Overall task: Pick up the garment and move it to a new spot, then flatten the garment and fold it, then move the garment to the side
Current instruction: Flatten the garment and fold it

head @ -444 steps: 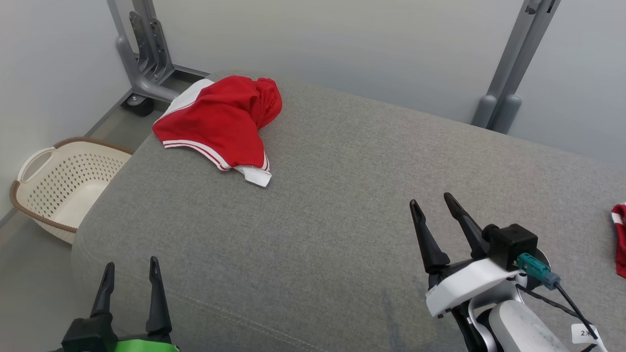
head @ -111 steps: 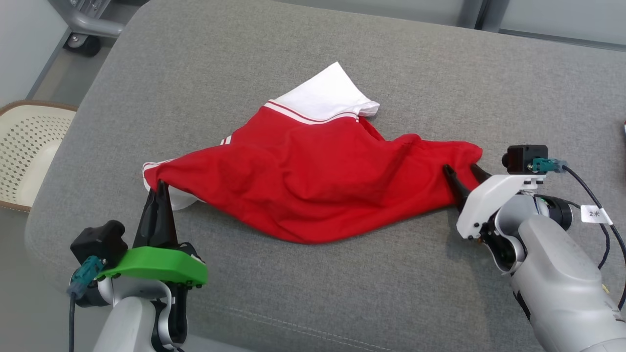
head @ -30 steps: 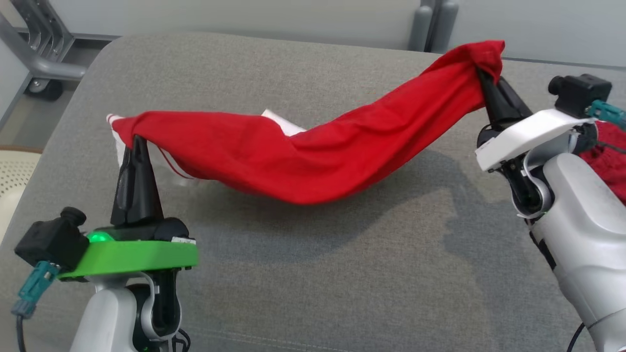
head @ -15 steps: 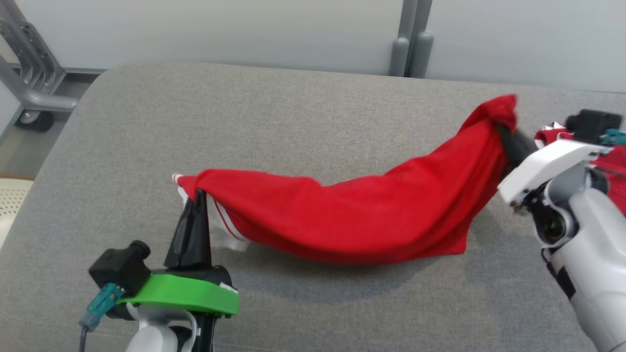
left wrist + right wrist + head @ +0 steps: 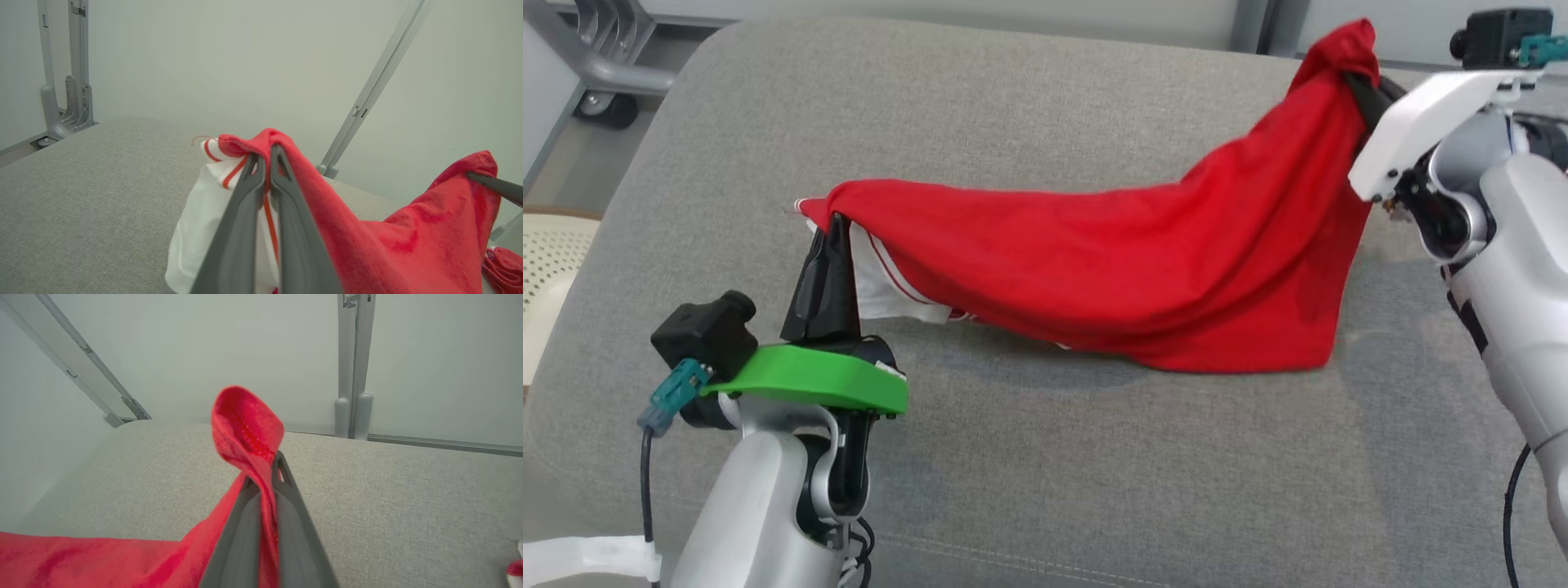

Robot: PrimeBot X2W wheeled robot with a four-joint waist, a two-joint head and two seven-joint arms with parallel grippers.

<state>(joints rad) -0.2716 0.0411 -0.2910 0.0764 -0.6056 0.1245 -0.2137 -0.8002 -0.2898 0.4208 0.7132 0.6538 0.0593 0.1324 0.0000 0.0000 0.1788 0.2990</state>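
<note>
Left pincer (image 5: 831, 231) mid-left and right pincer (image 5: 1357, 79) upper right are each clamped tight on an end of the red-and-white cloth garment (image 5: 1094, 261), probably to stretch it flat.

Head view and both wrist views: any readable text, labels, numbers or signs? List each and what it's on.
None can be read.
The red garment has white panels and stripes but no print.
The green cover behind the left gripper and the white cover behind the right gripper bear no lettering that can be seen.
</note>
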